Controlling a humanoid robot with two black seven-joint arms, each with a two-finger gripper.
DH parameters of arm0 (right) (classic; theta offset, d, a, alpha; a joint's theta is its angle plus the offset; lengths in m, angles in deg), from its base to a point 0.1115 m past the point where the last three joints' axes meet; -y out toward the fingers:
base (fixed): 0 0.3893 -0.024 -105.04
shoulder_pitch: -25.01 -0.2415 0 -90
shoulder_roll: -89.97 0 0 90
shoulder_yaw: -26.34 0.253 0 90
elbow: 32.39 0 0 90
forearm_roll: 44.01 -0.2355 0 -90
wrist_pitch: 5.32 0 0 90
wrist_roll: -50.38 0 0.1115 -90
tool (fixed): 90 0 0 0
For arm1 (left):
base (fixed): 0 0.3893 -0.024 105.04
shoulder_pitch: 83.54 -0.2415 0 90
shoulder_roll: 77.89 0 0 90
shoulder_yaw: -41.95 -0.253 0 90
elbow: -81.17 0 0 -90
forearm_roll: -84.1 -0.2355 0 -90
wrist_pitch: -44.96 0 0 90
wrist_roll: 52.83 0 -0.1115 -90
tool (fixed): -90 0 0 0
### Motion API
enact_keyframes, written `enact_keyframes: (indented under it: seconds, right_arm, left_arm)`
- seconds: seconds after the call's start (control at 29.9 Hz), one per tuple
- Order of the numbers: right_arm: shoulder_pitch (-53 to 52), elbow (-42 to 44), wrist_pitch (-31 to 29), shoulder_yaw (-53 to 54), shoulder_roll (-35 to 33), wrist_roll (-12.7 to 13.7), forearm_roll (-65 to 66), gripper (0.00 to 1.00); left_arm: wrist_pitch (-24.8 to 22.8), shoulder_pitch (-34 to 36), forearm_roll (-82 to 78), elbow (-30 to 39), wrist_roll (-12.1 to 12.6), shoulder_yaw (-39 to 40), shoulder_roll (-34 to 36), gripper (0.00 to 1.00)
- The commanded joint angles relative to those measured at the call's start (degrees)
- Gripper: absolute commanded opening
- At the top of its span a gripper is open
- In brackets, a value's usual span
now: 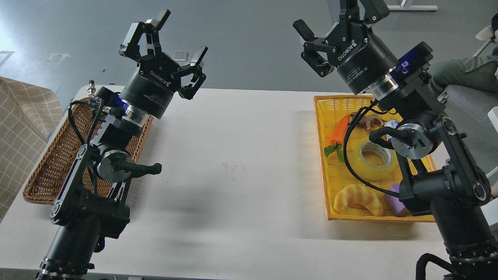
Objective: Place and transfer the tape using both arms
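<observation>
The tape (374, 160), a thick translucent yellow roll with a whitish core, lies flat in the yellow basket (322, 116) at the table's right. A black cable and my right arm's joint cross in front of it. My right gripper (337, 16) is open and empty, raised high above the basket's far end and pointing up and to the left; its upper finger runs to the view's top edge. My left gripper (181, 37) is open and empty, raised above the table's far left, to the right of the brown wicker basket (42, 171).
In the yellow basket lie an orange carrot toy (339, 130), a striped croissant toy (358, 198), a purple object (393, 194) and a small bottle (391, 124). A checked cloth (23, 128) hangs at the left. A seated person (467, 74) is at the far right.
</observation>
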Motion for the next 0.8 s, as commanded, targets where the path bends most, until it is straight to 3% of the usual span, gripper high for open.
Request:
enact_keyframes:
  seconds: [0.0,0.77]
  right_arm:
    - [0.3,-0.3,-0.2,-0.3,0.0,0.0,0.0,1.0]
    - [-2.2,-1.2,-2.0,-1.5,0.0,-0.4,0.0,1.0]
  left_arm:
    - [-0.3,-0.3,0.0,-0.1,0.1,-0.1,0.0,0.98]
    - [-0.2,1.5,0.3,-1.1,-0.4,0.0,0.0,0.98]
